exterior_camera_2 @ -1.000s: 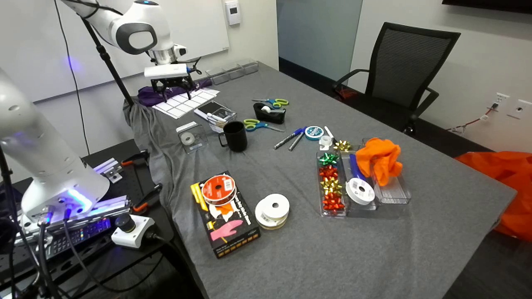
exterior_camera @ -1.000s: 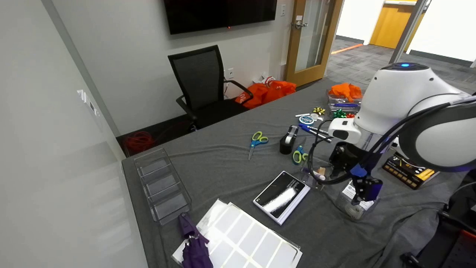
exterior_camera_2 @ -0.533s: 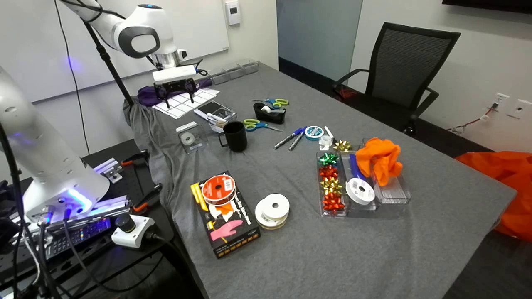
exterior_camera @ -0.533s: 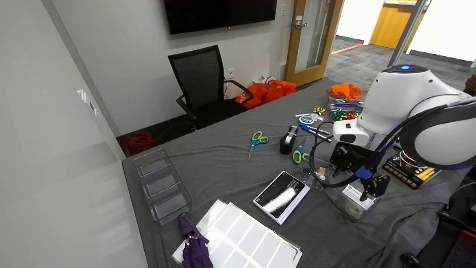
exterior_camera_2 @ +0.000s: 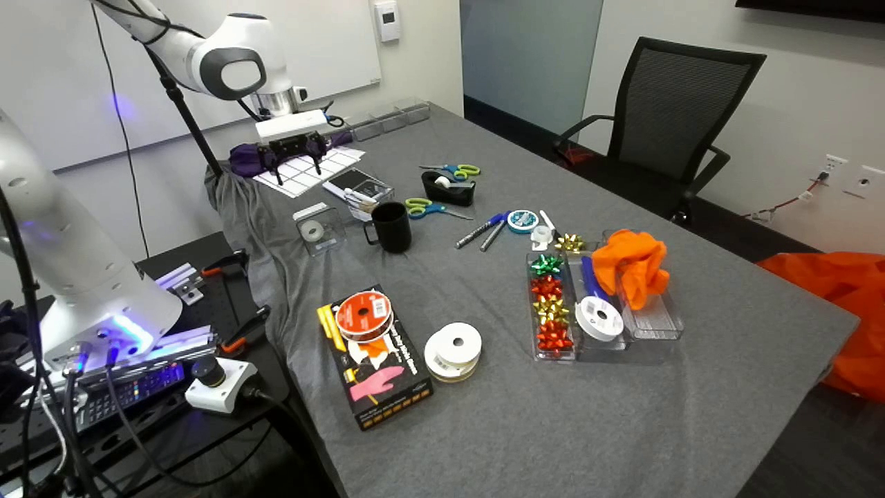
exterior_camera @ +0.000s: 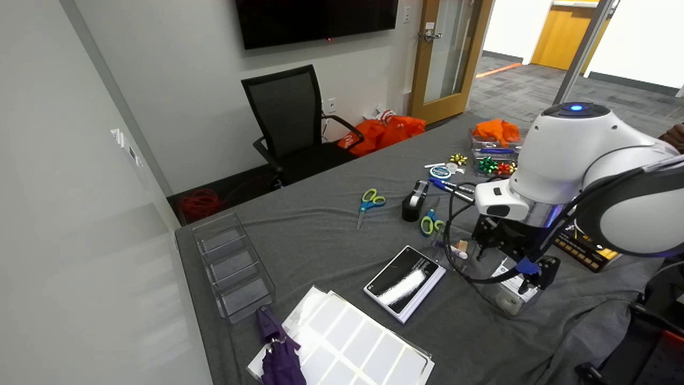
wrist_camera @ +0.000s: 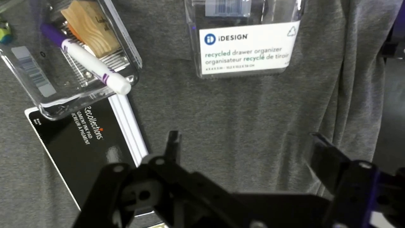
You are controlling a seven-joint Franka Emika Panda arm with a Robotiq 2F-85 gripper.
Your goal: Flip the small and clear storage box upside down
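The small clear storage box (exterior_camera: 505, 300) stands on the grey cloth in both exterior views (exterior_camera_2: 330, 238). In the wrist view the box (wrist_camera: 246, 50) is at the top, cut off by the frame edge, with its white iDESIGN label facing the camera. A white tape roll (exterior_camera_2: 312, 230) shows in or through it. My gripper (wrist_camera: 245, 134) is open, with only cloth between its fingers. It hangs above the table, apart from the box, which lies ahead of the fingers in the wrist view. The gripper (exterior_camera_2: 299, 177) shows beyond the box in an exterior view; its fingers (exterior_camera: 500, 275) partly overlap the box in an exterior view.
A clear bin with a marker and wooden block (wrist_camera: 91, 28) sits partly on a black ink pad (wrist_camera: 85, 152), left of the gripper. A black cup (exterior_camera_2: 391, 228) stands beside the box. White gridded label sheets and a glove box (exterior_camera_2: 377, 377) are nearby.
The gripper has turned about its vertical axis and the arm has sunk slightly, mostly within the first half second. The box has not moved.
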